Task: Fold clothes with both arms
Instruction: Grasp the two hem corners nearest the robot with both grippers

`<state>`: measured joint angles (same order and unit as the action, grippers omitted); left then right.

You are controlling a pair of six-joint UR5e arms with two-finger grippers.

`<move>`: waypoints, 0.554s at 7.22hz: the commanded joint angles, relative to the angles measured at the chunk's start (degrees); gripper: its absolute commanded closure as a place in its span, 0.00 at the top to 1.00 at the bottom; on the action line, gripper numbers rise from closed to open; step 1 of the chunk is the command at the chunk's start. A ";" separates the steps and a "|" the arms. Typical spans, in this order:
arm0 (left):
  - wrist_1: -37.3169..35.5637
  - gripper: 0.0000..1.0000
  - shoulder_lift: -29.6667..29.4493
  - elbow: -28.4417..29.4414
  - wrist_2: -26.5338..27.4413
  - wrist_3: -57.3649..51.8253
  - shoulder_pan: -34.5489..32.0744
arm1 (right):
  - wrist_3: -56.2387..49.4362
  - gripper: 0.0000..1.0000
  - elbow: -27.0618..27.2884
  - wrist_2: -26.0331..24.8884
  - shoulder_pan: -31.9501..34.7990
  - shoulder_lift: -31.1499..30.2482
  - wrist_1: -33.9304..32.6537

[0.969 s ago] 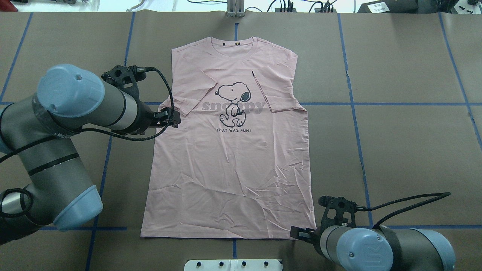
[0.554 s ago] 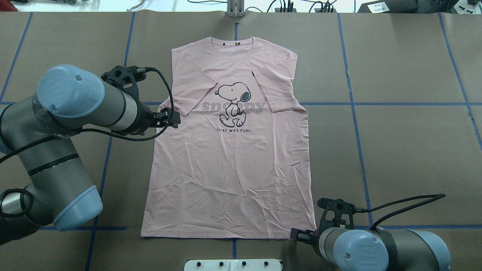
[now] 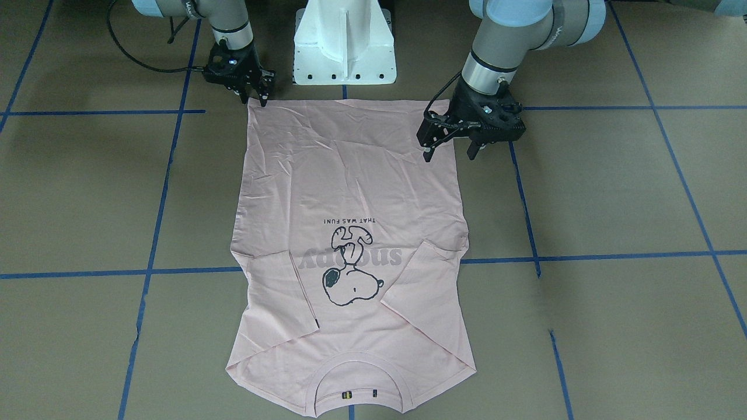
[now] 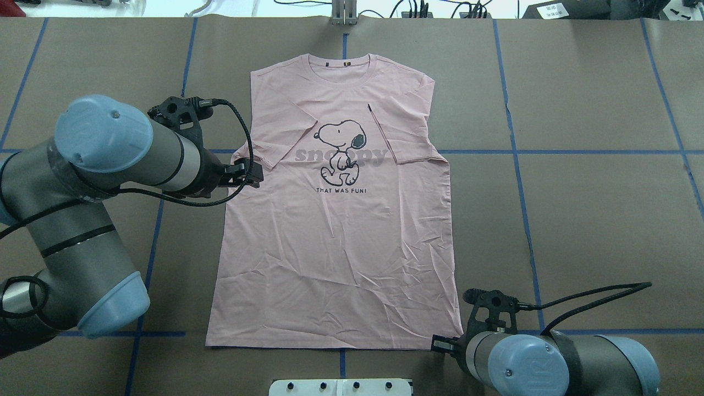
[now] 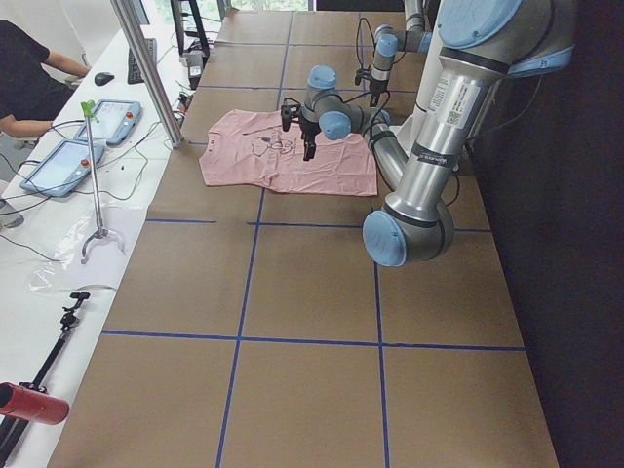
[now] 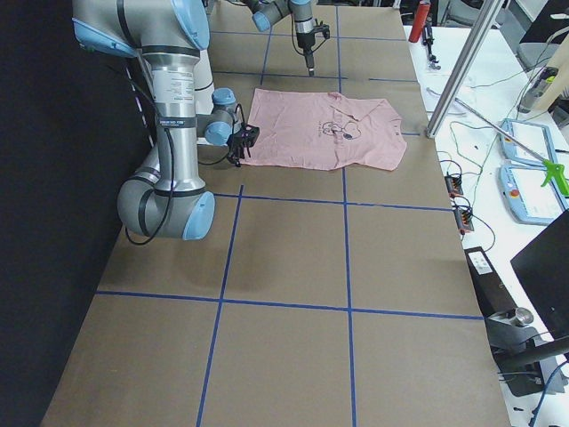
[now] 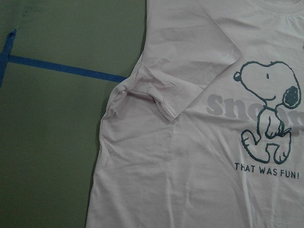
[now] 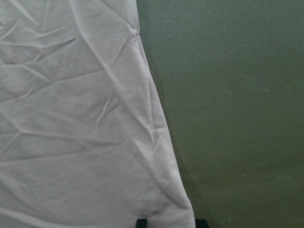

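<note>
The pale pink T-shirt (image 4: 335, 247) lies flat and face up on the brown table, collar far from the robot and both sleeves folded in over the front. My left gripper (image 3: 448, 154) hangs open above the shirt's left edge, near the folded sleeve (image 7: 156, 102). In the overhead view the left gripper (image 4: 254, 175) sits over the armpit. My right gripper (image 3: 255, 96) is low at the hem's right corner. In the right wrist view its fingertips (image 8: 141, 222) stand apart on either side of that corner of the shirt (image 8: 71, 118), and it is closing.
The white pedestal base (image 3: 344, 41) stands just behind the hem. Blue tape lines (image 4: 514, 154) cross the brown table cover. Tablets and cables lie on a side bench (image 5: 68, 166), where a person sits.
The right gripper has lowered slightly, settling at the hem's right corner. The left arm and the shirt have not moved.
</note>
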<state>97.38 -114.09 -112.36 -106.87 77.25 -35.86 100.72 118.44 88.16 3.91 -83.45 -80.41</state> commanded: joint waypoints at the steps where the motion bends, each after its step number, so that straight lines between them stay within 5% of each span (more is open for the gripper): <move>1: 0.00 1.00 0.00 0.04 -0.01 0.00 0.18 | 0.00 0.00 0.30 1.14 0.75 -0.05 -0.01; 4: 0.00 1.00 0.00 0.04 -0.01 0.09 0.79 | 0.35 0.00 1.79 0.96 1.19 0.04 -0.01</move>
<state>97.38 -114.14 -112.30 -106.88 77.28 -35.17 100.97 119.62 89.09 4.86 -83.45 -80.42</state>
